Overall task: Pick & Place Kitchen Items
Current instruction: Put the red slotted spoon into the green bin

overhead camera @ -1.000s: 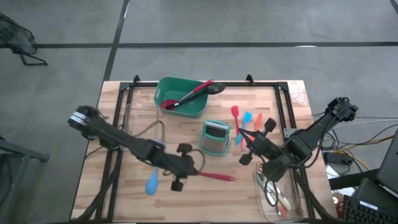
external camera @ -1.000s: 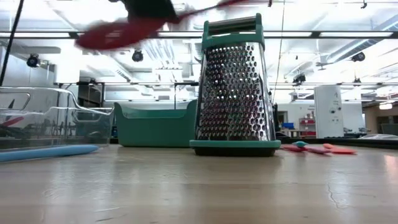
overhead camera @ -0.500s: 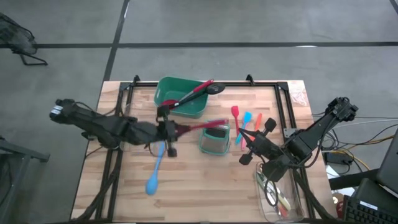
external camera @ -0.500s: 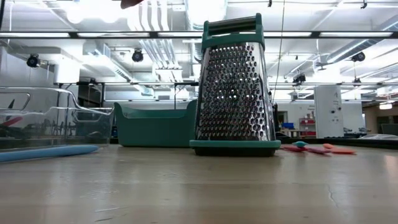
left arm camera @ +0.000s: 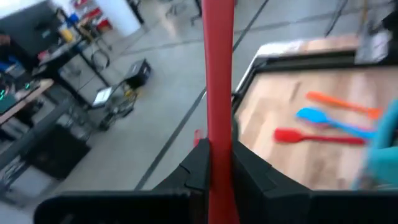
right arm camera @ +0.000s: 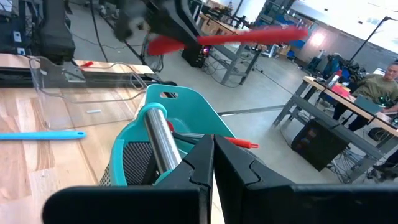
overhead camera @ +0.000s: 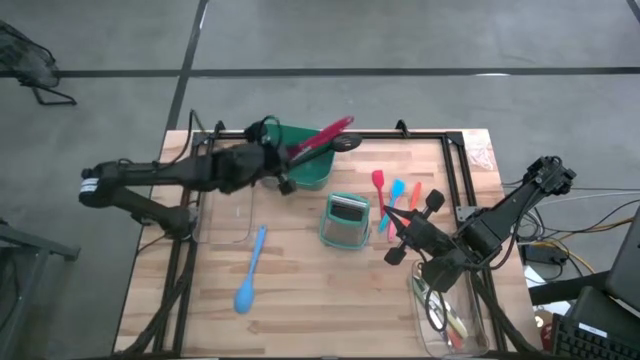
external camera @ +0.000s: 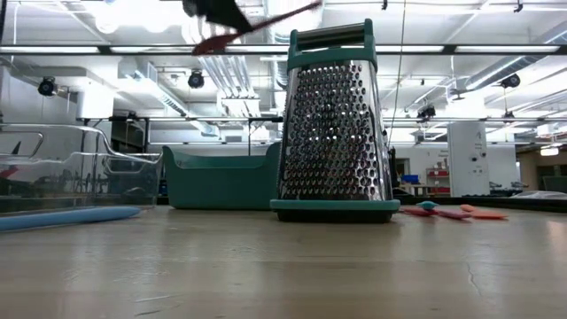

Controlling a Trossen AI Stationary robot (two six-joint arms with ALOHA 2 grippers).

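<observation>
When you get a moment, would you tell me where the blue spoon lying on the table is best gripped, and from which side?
Grip the blue spoon on its slim straight handle, near the middle, coming straight down from above with the fingers across its narrow width. It lies flat on bare wood with its broad bowl toward the table's front edge, and the clear tray sits close to its handle tip.

The left gripper reaches toward twelve o'clock at the table's far edge, fingers clamped on a red spoon. The right gripper waits at three o'clock, fingers together.
</observation>
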